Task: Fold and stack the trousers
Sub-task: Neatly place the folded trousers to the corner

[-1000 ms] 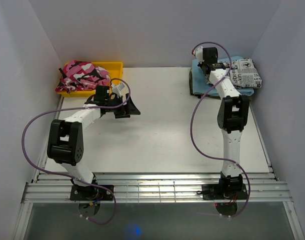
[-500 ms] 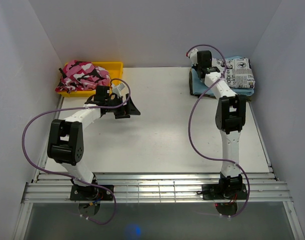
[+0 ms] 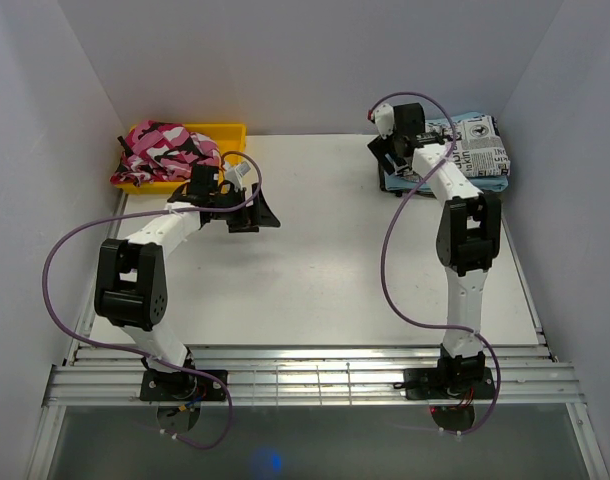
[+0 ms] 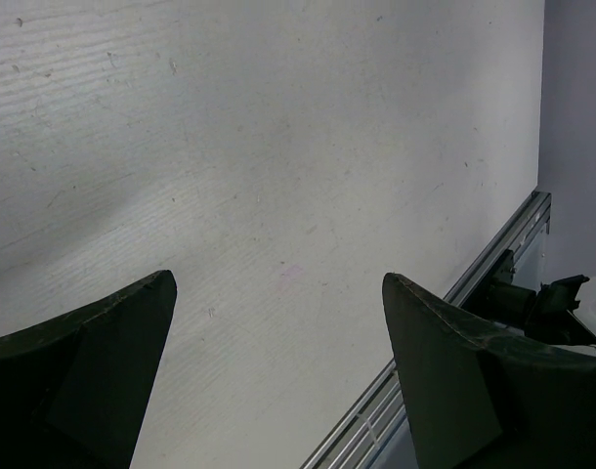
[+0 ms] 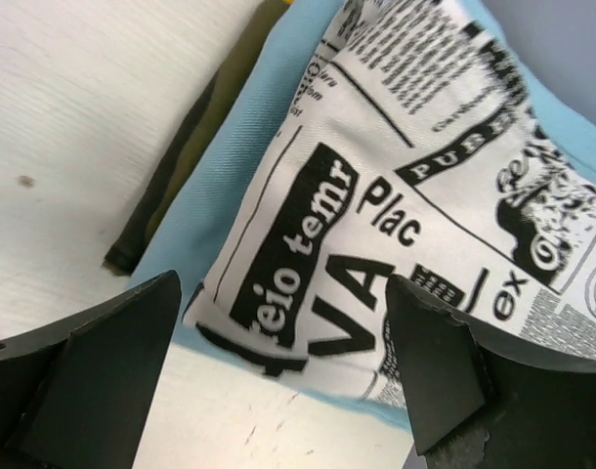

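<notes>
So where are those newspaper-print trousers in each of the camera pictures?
Top view: the trousers lie folded in the far right corner, on a light blue cloth.
Left wrist view: not in it; only the table shows.
Right wrist view: they fill the middle and right.
Shared landmark: the light blue cloth under them, along their left edge in the right wrist view.

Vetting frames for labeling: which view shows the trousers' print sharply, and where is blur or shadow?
Right wrist: trousers print crisp and readable, its fingers dark and soft-edged. Top external: evenly lit, print mostly too small to read. Left wrist: table grain sharp, faint shadow at left.
</notes>
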You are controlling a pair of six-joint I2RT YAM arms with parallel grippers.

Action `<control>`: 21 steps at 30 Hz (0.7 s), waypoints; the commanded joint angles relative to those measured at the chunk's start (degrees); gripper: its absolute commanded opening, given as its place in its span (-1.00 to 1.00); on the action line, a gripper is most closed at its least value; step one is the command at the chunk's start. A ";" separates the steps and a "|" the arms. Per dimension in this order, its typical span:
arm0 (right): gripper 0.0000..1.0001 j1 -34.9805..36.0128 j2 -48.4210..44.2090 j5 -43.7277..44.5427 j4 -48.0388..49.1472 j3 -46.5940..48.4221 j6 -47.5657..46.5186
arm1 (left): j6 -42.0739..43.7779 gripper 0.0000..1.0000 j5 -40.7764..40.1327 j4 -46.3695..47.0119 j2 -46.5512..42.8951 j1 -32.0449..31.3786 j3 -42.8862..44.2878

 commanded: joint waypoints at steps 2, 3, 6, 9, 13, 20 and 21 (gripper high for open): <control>0.80 -0.05 -10.20 -7.86 -4.37 4.67 3.65 | 3.16 0.96 -0.62 -2.57 -3.51 0.55 5.07; 0.80 -0.23 -11.43 -9.09 -4.47 4.59 4.01 | 3.95 0.96 -0.98 -3.97 -3.69 0.64 5.95; 0.80 -1.46 -17.66 -12.35 -4.38 2.75 5.49 | 7.20 0.96 -4.49 -8.62 -3.96 1.78 10.69; 0.80 -5.75 -23.99 -20.15 -6.12 -0.67 8.48 | 10.79 0.96 -7.30 -14.67 -3.17 3.80 16.13; 0.80 -16.21 -31.19 -37.18 -12.17 -7.52 13.24 | 17.75 0.96 -7.74 -20.42 -2.46 4.59 18.97; 0.80 -27.12 -45.52 -44.88 -15.37 -35.98 5.79 | 24.61 0.96 -14.69 -19.72 -7.81 4.51 9.58; 0.80 -27.04 -47.63 -44.70 -14.50 -43.15 5.33 | 24.79 0.96 -14.52 -18.67 -8.95 4.59 7.91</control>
